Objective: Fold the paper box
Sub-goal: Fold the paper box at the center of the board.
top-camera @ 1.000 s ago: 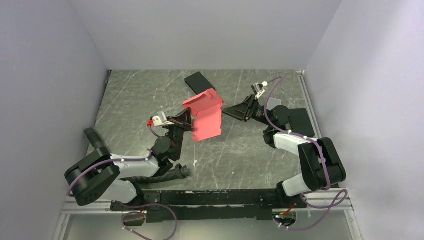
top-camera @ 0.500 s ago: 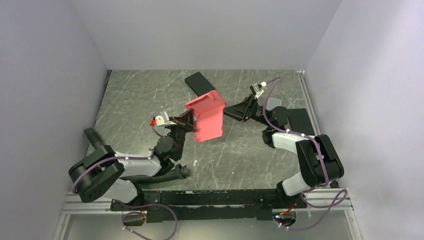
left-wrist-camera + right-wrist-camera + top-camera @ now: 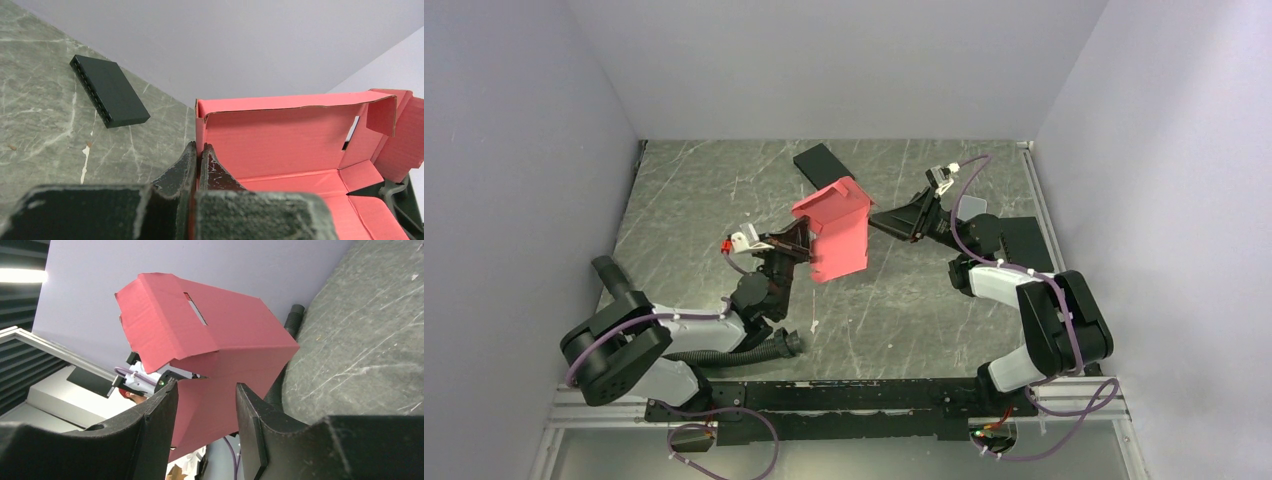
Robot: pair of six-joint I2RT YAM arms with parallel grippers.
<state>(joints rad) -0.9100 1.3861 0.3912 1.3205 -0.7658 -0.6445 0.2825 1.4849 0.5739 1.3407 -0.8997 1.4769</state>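
**Top view.** The box (image 3: 839,235) is pinkish-red card, partly formed. It is a shallow tray shape, held tilted near the middle of the table (image 3: 694,200), with a lid flap bent over its far end. Whether its near edge touches the table cannot be told. The left gripper (image 3: 805,243) sits at the box's left edge, its jaws pressed together on that wall. The right gripper (image 3: 874,222) points at the box's right edge from the other side, with its tips just beside the card. Contact cannot be told here. A black box (image 3: 823,162) lies flat on the table beyond the box and apart from it.

**Left wrist.** The two fingers (image 3: 182,167) pinch one thin side wall of the box (image 3: 280,135) near its corner. The box's open side faces this camera. Inside are plain pink walls, a torn-looking top rim, and small flaps folded in at the right end and along the floor. The black box (image 3: 109,91) lies on the table to the left, well apart.

**Right wrist.** The right gripper (image 3: 206,387) has its fingers (image 3: 160,415) partly open. The box (image 3: 225,347) shows its closed outer side, with a narrow slot (image 3: 196,309) in the upper panel and the lid flap drooping over. Its lower panel shows in the gap between the fingertips. It lies close beyond them, and neither tip clearly touches it.
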